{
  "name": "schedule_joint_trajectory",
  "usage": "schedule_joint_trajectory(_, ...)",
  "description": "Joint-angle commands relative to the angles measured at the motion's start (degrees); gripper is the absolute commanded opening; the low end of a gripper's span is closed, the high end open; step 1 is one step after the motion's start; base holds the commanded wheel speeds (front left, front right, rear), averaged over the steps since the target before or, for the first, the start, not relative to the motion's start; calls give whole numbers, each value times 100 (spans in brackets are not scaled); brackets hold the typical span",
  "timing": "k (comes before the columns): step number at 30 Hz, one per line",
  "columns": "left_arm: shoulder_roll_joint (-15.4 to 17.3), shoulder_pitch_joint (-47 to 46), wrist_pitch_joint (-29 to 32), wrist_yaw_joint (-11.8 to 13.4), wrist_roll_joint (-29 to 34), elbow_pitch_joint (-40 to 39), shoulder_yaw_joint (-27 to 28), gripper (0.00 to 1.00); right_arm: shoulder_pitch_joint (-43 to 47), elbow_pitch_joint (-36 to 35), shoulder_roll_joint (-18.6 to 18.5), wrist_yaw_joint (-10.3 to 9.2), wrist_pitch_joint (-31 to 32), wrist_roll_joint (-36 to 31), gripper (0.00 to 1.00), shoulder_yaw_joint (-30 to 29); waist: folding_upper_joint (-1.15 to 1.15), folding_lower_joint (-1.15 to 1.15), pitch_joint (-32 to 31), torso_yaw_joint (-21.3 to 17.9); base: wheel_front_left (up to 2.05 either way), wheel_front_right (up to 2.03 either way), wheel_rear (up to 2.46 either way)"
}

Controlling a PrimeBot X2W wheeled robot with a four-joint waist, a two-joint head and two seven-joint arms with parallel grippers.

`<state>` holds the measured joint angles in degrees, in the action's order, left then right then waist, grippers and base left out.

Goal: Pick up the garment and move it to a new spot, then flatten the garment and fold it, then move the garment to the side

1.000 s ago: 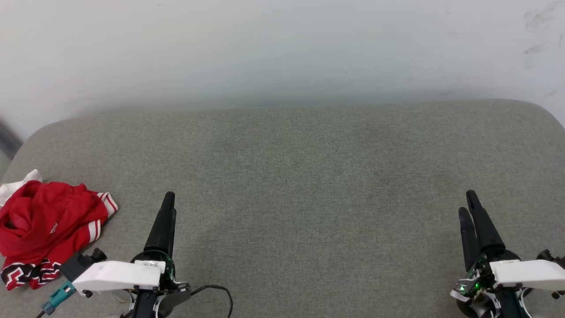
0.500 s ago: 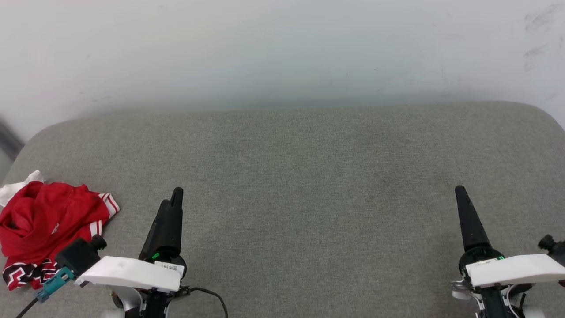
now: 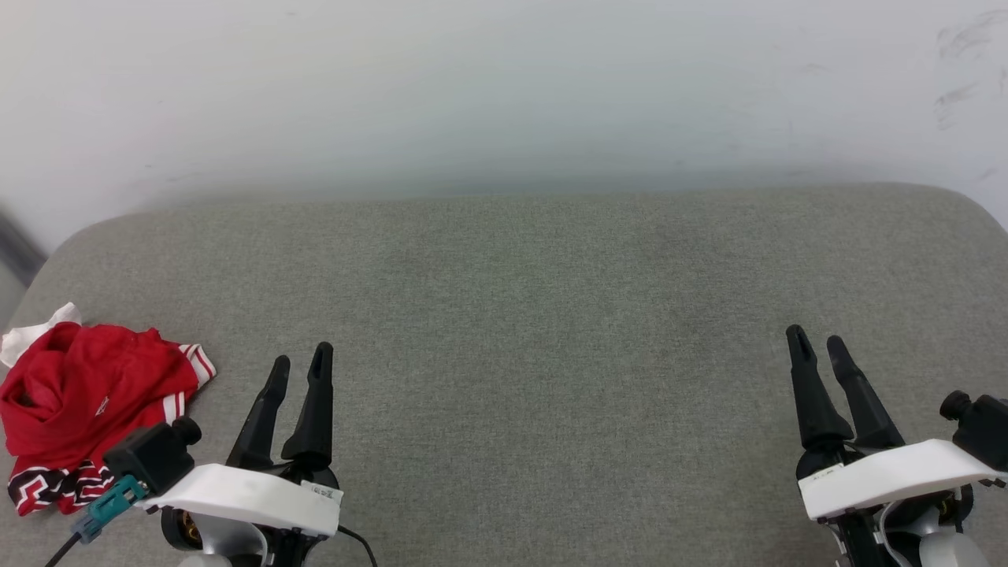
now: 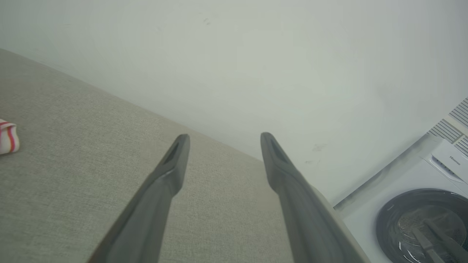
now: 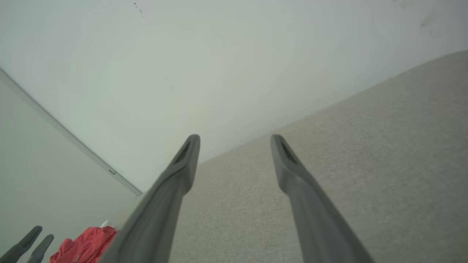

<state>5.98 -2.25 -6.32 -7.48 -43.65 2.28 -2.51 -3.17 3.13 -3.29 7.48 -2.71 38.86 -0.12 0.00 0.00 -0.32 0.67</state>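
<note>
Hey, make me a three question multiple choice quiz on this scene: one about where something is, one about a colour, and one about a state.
1. Where on the grey cushion does the red jersey lie?
A. In the middle
B. At the robot's far left
C. At the robot's far right

2. What colour are the jersey's sleeve ends?
A. White with red stripes
B. Plain blue
C. Plain black

3. How is the left gripper?
A. Shut on the jersey
B. Shut on nothing
C. Open, holding nothing

Answers:
1 B: it lies crumpled by the cushion's left edge in the head view.
2 A: a striped white cuff shows beside the red body.
3 C: its jaws stand apart over bare cushion.
</note>
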Motion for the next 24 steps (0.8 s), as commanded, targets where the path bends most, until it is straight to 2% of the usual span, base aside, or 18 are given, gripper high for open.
schedule_joint_trajectory(1,46,-10,-57,-2,211,-86,8,100,-10,-112,-2,1,16,-236,100,10,0,0,1,1,0,0,0)
schedule_joint_trajectory(17,116,79,-318,-1,1651,-14,-15,100,117,-218,35,1,99,-1842,100,-23,0,0,-7,-4,0,0,0)
schedule_joint_trajectory(24,107,106,-412,1,2097,15,13,100,153,-236,41,1,56,-2308,100,-53,0,0,-8,-2,0,0,0)
